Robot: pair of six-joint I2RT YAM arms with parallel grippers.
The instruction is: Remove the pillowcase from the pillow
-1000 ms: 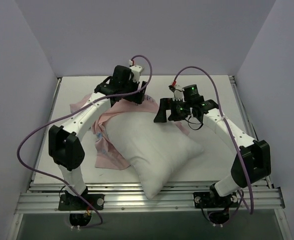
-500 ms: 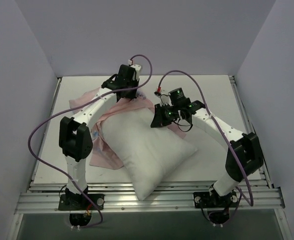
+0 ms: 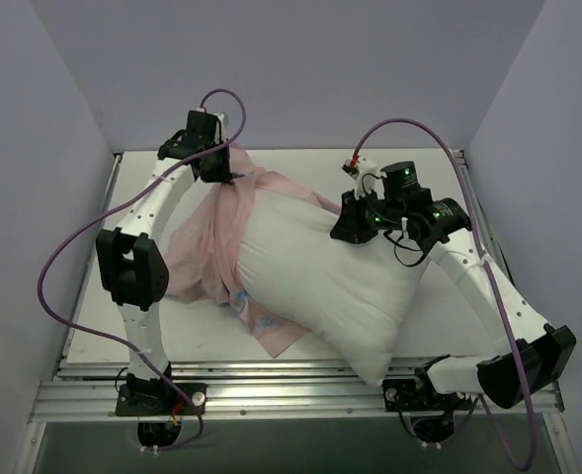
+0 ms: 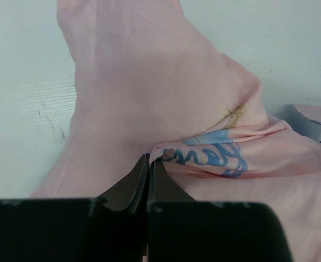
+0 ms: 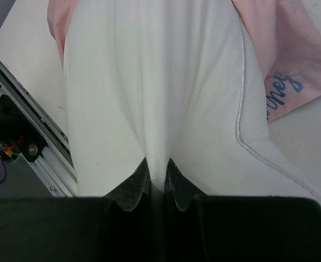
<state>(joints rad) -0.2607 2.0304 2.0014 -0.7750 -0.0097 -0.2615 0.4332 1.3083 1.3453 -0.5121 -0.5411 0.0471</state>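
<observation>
The white pillow (image 3: 330, 286) lies slantwise across the table, its far end raised. My right gripper (image 3: 355, 227) is shut on a pinched fold at that end; in the right wrist view the pillow (image 5: 149, 82) bunches between the gripper (image 5: 157, 166) tips. The pink pillowcase (image 3: 211, 247) trails off the pillow's left side, stretched up to my left gripper (image 3: 226, 173) at the back left. In the left wrist view that gripper (image 4: 149, 161) is shut on an edge of the pillowcase (image 4: 149, 82), where blue lettering shows. Pillowcase fabric (image 5: 291, 65) also lies beside the pillow.
The white table (image 3: 429, 168) is walled at the back and both sides. A metal rail (image 3: 300, 395) with both arm bases runs along the near edge. The pillow's near corner overhangs that rail (image 5: 35, 147).
Both grippers have shut, the left on the pillowcase and the right on the pillow. The left pulled back and left, the right rose rightward, and more of the pillow is bare.
</observation>
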